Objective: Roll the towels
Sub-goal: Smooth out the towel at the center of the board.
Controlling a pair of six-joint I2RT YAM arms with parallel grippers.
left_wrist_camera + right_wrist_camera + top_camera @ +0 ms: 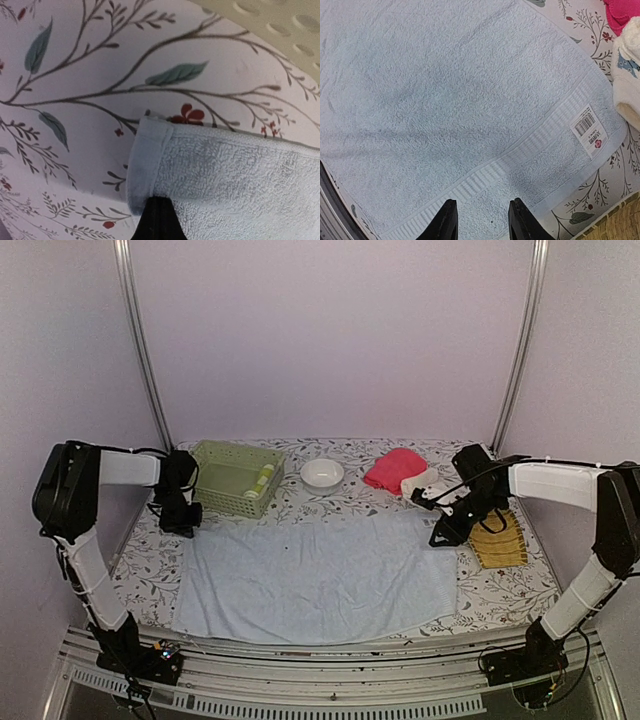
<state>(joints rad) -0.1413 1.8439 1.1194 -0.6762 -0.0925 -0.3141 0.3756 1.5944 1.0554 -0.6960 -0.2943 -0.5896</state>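
Presently spread flat across middle of desk: pale blue towel. Clenched on its far left corner, near green basket: left end effector. Released, low over far right hem, nothing between fingers: right end effector. Just beyond that corner, side by side: pink towel, cream-white towel.

Leaf-and-flower print table, pale blue towel, pink towel, pale green basket
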